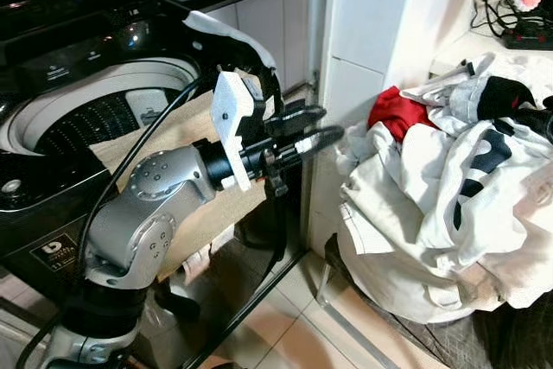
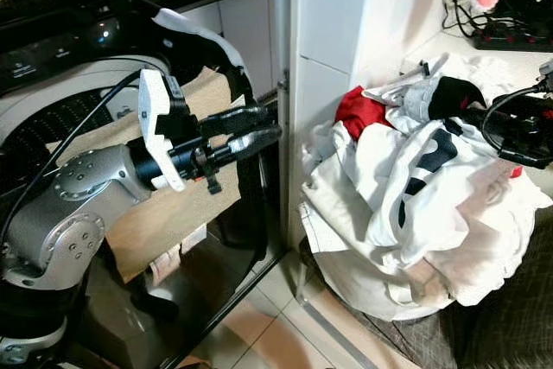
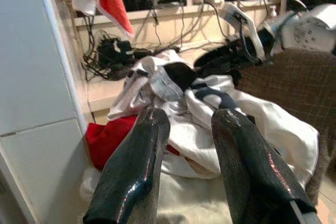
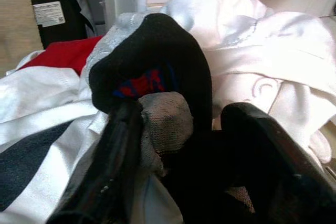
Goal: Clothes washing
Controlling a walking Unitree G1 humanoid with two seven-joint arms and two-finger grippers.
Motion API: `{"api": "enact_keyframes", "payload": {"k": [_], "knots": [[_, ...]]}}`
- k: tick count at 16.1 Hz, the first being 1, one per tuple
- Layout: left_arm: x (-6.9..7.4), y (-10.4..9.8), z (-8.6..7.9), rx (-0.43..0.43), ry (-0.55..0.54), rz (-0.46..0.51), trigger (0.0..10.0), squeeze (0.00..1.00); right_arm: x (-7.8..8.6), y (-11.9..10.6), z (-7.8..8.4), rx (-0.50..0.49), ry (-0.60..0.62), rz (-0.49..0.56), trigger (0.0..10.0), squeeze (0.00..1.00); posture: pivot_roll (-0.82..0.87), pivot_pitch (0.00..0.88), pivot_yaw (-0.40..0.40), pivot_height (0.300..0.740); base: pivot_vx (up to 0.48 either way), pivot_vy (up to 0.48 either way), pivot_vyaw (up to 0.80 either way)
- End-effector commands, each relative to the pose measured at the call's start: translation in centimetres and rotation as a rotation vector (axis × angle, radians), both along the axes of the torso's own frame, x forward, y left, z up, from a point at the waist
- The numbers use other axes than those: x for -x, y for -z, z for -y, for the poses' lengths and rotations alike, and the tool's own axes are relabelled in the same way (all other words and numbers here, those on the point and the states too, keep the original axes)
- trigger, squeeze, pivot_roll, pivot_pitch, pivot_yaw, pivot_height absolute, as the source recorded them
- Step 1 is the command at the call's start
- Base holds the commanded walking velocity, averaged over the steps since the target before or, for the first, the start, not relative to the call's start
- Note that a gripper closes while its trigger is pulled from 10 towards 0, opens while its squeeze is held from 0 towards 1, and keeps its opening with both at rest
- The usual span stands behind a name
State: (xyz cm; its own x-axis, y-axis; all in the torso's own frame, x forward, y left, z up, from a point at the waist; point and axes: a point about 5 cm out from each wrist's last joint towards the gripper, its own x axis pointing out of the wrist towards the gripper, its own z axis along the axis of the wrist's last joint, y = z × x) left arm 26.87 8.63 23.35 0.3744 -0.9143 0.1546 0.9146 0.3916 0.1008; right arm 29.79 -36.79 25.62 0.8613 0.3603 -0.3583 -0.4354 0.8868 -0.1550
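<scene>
Fingers (image 4: 118,150) of the right gripper (image 4: 184,156) are spread apart and sunk into the top of the laundry heap, one black finger pressed against a grey knitted fold, the other lying on dark cloth beside it. They close on nothing. Just above them bulges a black garment with a red and blue patch inside its fold (image 4: 157,61). From the head camera this gripper (image 2: 518,131) reaches in from the right edge, its cable looping over the pile.

The big heap of mostly white clothes with dark navy markings (image 1: 441,205) lies on a dark fabric-covered seat, with a red garment (image 1: 396,114) tucked at its far-left side against the white tiled pillar (image 1: 371,32).

The left gripper (image 1: 313,127) hangs in the air near that pillar, its two long black fingers (image 3: 134,166) parted and empty, pointing toward the heap. Behind the silver left arm stands a black top-loading washing machine with an open round drum (image 1: 95,114), a beige cloth (image 1: 186,127) draped over its front edge.
</scene>
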Motion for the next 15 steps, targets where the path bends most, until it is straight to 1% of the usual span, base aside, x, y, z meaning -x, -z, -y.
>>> {"api": "enact_keyframes", "payload": {"k": [1,6,10,13,15], "knots": [[0.2,0.3,0.2,-0.030,0.011,-0.001,10.0,0.00,-0.2,-0.5,-0.1,0.022,-0.017,0.006,0.0,0.00,-0.06,0.000,0.054,0.740,0.000,0.000,0.00],[0.2,0.3,0.1,-0.037,0.005,-0.005,10.0,0.00,0.0,-0.6,0.1,0.003,-0.027,0.032,0.0,0.00,-0.06,0.000,0.057,0.740,0.000,0.000,0.00],[0.0,0.6,0.0,-0.043,-0.028,0.003,10.0,0.00,0.7,-1.4,0.1,-0.039,-0.048,0.071,0.0,0.00,-0.07,0.000,0.066,0.740,0.000,0.000,0.00],[-0.3,0.9,0.0,-0.058,-0.080,0.017,10.0,0.00,1.1,-3.4,0.3,-0.101,-0.024,0.193,0.0,0.00,-0.07,0.000,0.066,0.740,0.000,0.000,0.00],[-0.8,0.9,-0.2,-0.070,-0.153,0.023,10.0,0.00,1.6,-5.1,-0.3,-0.143,-0.043,0.280,0.0,0.00,-0.06,0.000,0.057,0.740,0.000,0.000,0.00]]}}
